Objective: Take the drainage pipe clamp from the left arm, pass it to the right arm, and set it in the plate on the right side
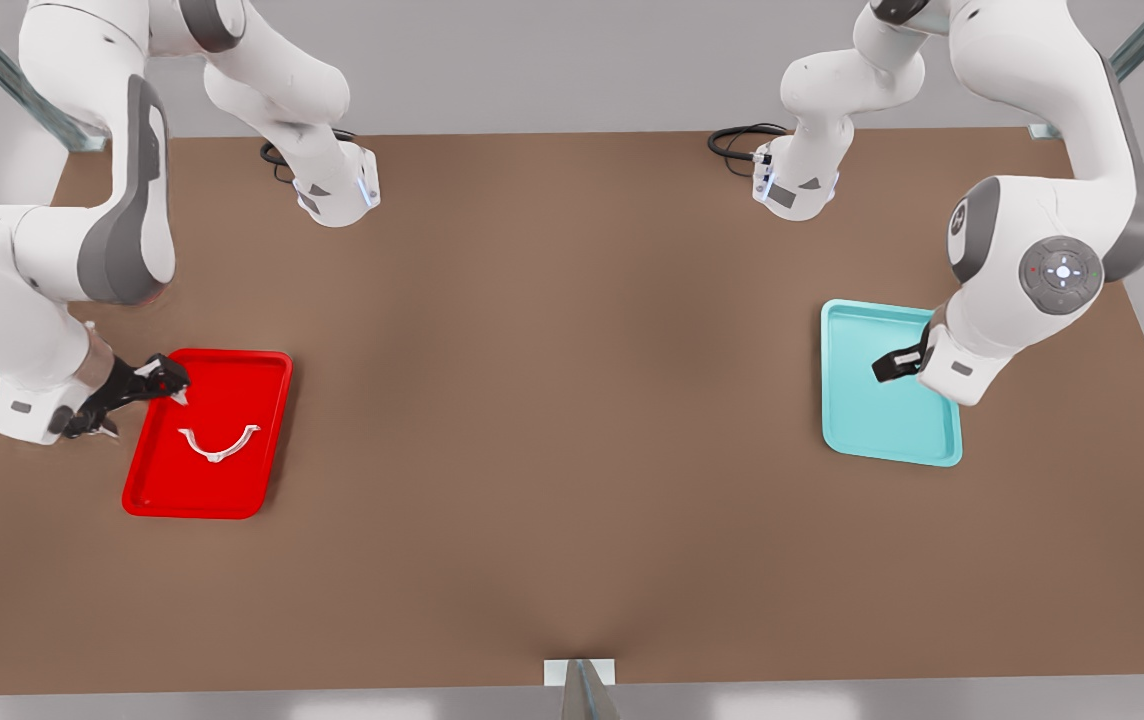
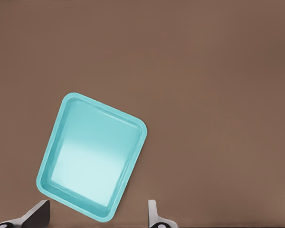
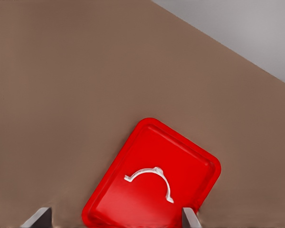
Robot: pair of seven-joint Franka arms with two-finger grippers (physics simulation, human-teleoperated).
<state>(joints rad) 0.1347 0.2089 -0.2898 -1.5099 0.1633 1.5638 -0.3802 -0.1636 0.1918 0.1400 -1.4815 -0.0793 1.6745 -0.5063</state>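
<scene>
Placement looked complete: the drainage pipe clamp (image 1: 219, 444), a small thin white half-ring strip with tabs at its ends and a nub mid-arc, lay flat inside the plate (image 1: 267, 366), the bright red shallow rectangular tray with a raised rim, near the tray's middle and touching no tool. In the right wrist view the same clamp (image 3: 152, 182) rested on the red floor of the plate (image 3: 206, 159), its arc well inside the rim on every side.

That wrist view matched the arm at the front view's left to the right arm. Its black two-finger right tool (image 1: 170, 382) hung over the plate's near corner, just beside the clamp but apart from it. The two fingertips (image 3: 189, 217) stood wide apart at the picture's edge, with nothing between them, so the tool was spread and empty.

The left tool (image 1: 890, 366) hovered above the teal shallow rectangular tray (image 1: 848, 436) at the front view's right, on the brown counter (image 1: 572, 420). Its fingers (image 2: 153, 213) were likewise spread, gripping nothing; this arm waited.

Judging by how things lay, the step in hand was the release and retreat. What the next move called for was simply a clean lift of the right tool straight up and away from the plate, without brushing the clamp or nudging the rim.
</scene>
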